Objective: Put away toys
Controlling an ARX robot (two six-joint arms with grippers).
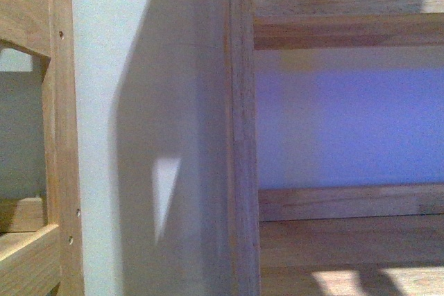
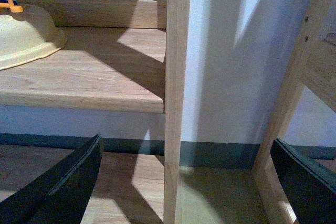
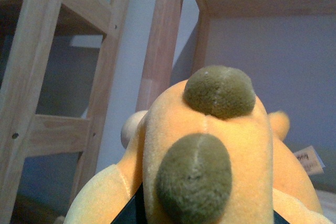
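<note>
An orange-yellow plush toy (image 3: 220, 145) with two olive-green patches fills the right wrist view, and my right gripper (image 3: 205, 217) is shut on it. Only dark slivers of both fingers show beside the plush's middle. The toy hangs in front of a wooden shelf unit, near its upright (image 3: 160, 45). My left gripper (image 2: 184, 184) is open and holds nothing. Its two black fingers (image 2: 60, 184) stand wide apart, low in front of another shelf's upright post (image 2: 176, 98). Neither arm shows in the front view.
A cream bowl-shaped object (image 2: 23, 35) sits on a wooden shelf board (image 2: 94, 82). The front view has a shelf upright (image 1: 243, 136) very close, with shelf boards (image 1: 347, 202) to its right and a second wooden frame (image 1: 59, 136) at the left. A white tag (image 3: 310, 161) hangs off the plush.
</note>
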